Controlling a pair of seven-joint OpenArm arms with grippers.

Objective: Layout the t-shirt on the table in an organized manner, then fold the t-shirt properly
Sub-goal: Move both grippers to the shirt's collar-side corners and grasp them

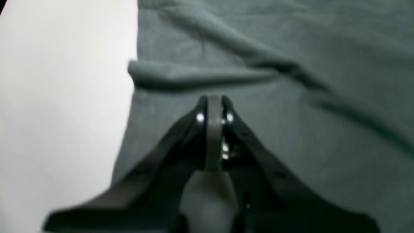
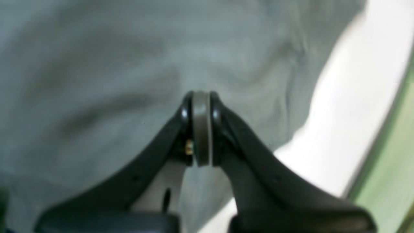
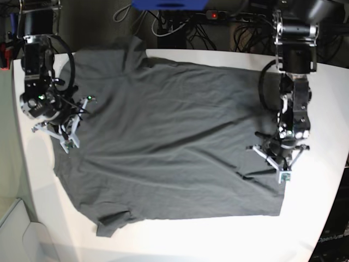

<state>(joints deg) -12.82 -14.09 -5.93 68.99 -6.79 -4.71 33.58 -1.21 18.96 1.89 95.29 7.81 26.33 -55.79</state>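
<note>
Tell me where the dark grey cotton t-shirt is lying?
In the base view, the dark grey cotton t-shirt lies spread across the white table, between the left gripper and right gripper.

Closed right tool (image 2: 201, 97) above t-shirt (image 2: 97, 81); table (image 2: 339, 129) beside

Counted: one t-shirt (image 3: 169, 142), dark grey, spread flat. One table (image 3: 218, 240), white. Two robot arms, one at each side edge of the shirt. Two grippers: left gripper (image 1: 214, 100) and right gripper (image 2: 200, 95), one per arm, both with jaws pressed together. Beyond the far table edge: one blue box (image 3: 169, 4), several dark cables, number not countable.
</note>
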